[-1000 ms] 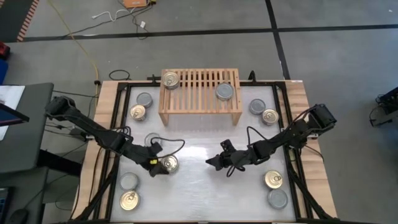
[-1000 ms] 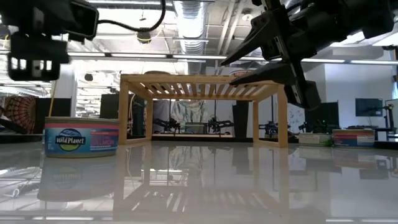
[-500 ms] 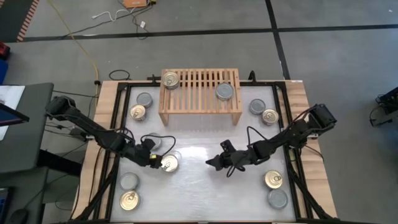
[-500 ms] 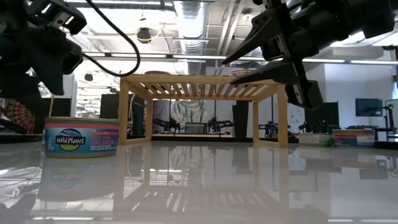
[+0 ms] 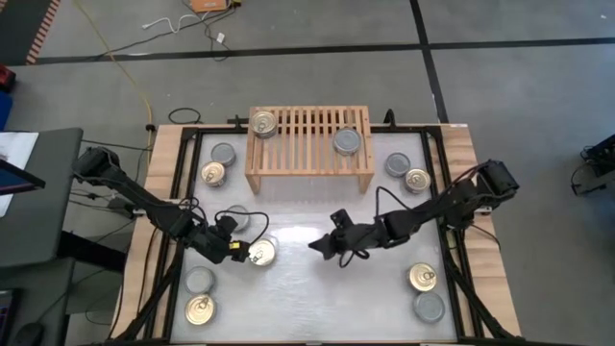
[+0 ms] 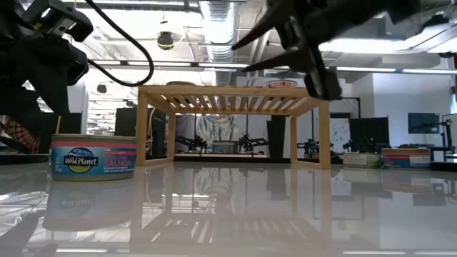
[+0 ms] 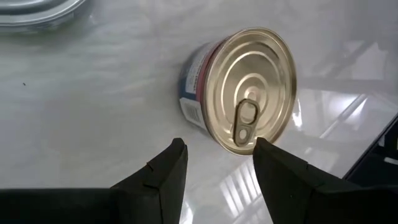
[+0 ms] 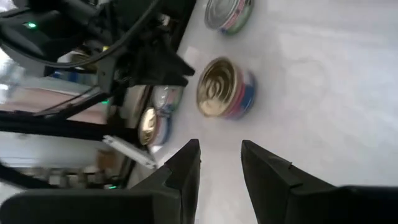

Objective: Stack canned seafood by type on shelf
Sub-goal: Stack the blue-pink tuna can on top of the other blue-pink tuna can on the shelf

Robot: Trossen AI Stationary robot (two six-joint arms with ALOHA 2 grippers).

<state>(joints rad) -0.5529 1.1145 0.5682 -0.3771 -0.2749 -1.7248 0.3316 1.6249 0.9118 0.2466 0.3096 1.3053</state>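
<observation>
The light-wood shelf [image 5: 309, 144] stands at the table's far middle. On its slats rest a gold-topped can [image 5: 262, 123] and a silver-topped can [image 5: 347, 141]. Another gold-topped can [image 5: 259, 253] [image 7: 249, 90] [image 6: 94, 157] stands upright on the table at the near left. My left gripper [image 5: 244, 253] [image 7: 219, 152] is open just left of it, its fingertips slanting down at the can's near edge. Whether they touch the can I cannot tell. My right gripper [image 5: 313, 245] [image 8: 221, 155] [image 6: 241, 57] is open in the air above the table's middle, holding nothing.
Other cans stand about the table: silver [image 5: 223, 154], gold [image 5: 213, 174] and silver [image 5: 236, 217] at the left, silver [image 5: 199, 281] and gold [image 5: 199, 309] at the near left, silver [image 5: 397, 164] and gold [image 5: 417, 180] at the right, gold [image 5: 423, 278] and silver [image 5: 429, 307] at the near right.
My left gripper has rolled about its wrist, tipped downward and sunk a little beside the gold-topped can, which has not moved. My right gripper has risen and gone a little toward the table's left. Both have stayed open.
</observation>
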